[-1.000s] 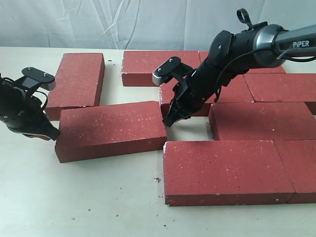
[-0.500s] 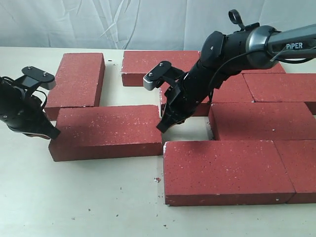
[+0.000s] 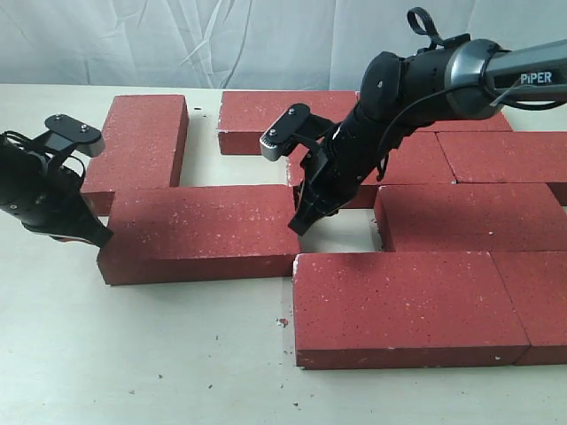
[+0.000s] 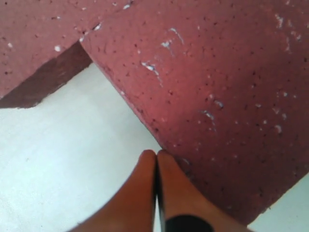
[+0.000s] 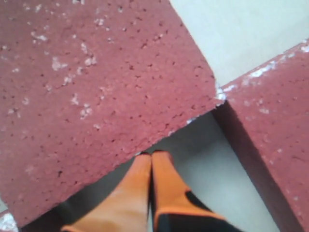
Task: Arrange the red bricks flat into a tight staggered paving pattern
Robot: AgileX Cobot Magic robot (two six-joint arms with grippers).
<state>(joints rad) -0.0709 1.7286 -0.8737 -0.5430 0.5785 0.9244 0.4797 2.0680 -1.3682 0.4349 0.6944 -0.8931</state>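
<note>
At both ends of one loose brick (image 3: pixel 199 232), my left fingers (image 4: pixel 140 188) and right fingers (image 5: pixel 133 193) are each pressed together, pinching nothing. The left tips meet the brick's left end by its corner. The right tips stand against its opposite end, over a bare patch of pale desk (image 3: pixel 177 363) between this brick and the paved rows. Dark red, rough and flecked white, the red bricks (image 3: pixel 461 212) all lie flat. Most are packed staggered on the right, the loose one lies just beside the front row's corner, and another abuts its far side at left.
</note>
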